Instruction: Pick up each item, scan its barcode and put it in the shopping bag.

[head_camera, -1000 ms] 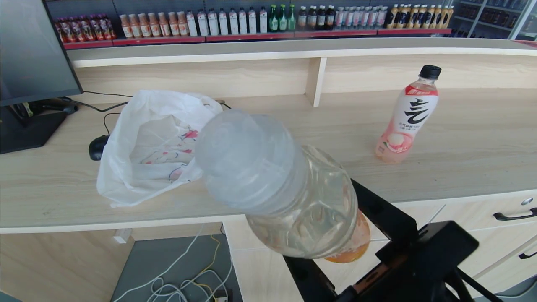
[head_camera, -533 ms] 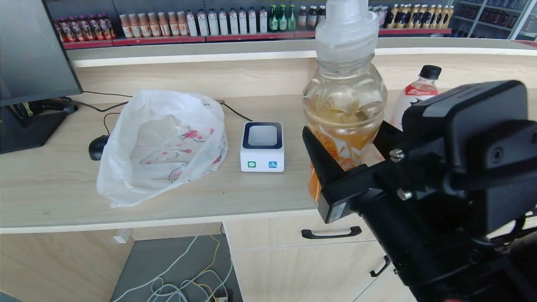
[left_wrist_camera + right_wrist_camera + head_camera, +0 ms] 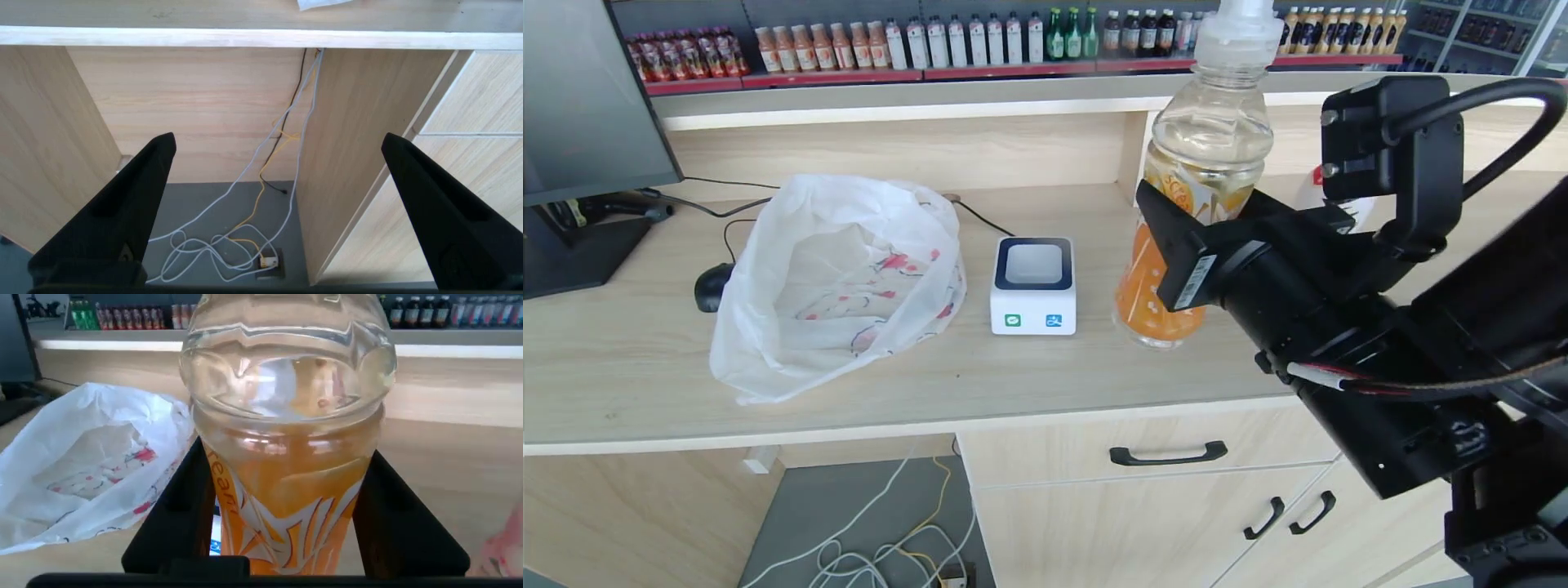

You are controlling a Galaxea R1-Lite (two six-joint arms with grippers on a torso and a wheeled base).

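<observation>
Counter (image 3: 637, 367): pale wood grain, long, with a raised back ledge; drawers (image 3: 1168, 453) with dark handles under the front edge.
Room: shop shelf (image 3: 1013, 41) lined with drink bottles behind the ledge; loose cables (image 3: 874, 547) on the grey floor under the counter.
Left end of the counter: dark monitor (image 3: 588, 90) at the back corner, black mouse (image 3: 712, 286) just beside the bag.
Shopping bag (image 3: 837, 278): white plastic with red print, slumped open, left of the counter's middle, reaching near the front edge.
Scanner (image 3: 1033, 286): small white box with a dark-framed top window, mid-counter, just beside the bag and apart from the bottle.
Orange drink bottle (image 3: 1205, 163): clear plastic, whitish cap, pale liquid in the shoulder, orange wrap below; close to upright, just beside the scanner on the side toward the counter's right end; cannot tell whether the base touches the wood.
Right gripper (image 3: 1201, 237): black fingers (image 3: 176, 523) pinching the bottle at the orange wrap, one on each side.
Left gripper (image 3: 278, 147): in front of the counter's front edge, fingers spread wide, nothing between them.
Second bottle (image 3: 1308, 186): farther back toward the right end, mostly hidden behind the right arm.
</observation>
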